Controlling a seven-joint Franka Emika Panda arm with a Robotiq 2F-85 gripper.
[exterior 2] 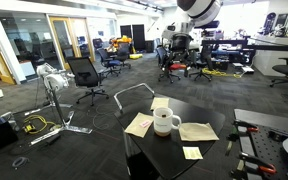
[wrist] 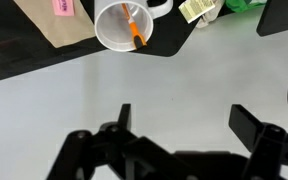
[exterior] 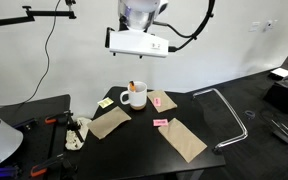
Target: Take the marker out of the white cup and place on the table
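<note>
The white cup [exterior: 133,96] stands upright on the black table [exterior: 199,120], with the orange marker [exterior: 131,86] leaning inside it. The cup also shows in an exterior view [exterior 2: 165,122] and in the wrist view [wrist: 123,26], where the marker [wrist: 134,27] lies across its opening. My gripper [wrist: 184,118] is open and empty, high above the table and well apart from the cup. In an exterior view only the arm's wrist [exterior: 138,40] shows, above the cup.
Brown paper pieces [exterior: 182,139] lie on the table around the cup, with pink sweetener packets [exterior: 161,122] on them. A metal tube frame [exterior: 232,115] stands at one table edge. Tools lie on a side bench [exterior: 54,122]. Office chairs [exterior 2: 85,75] stand beyond.
</note>
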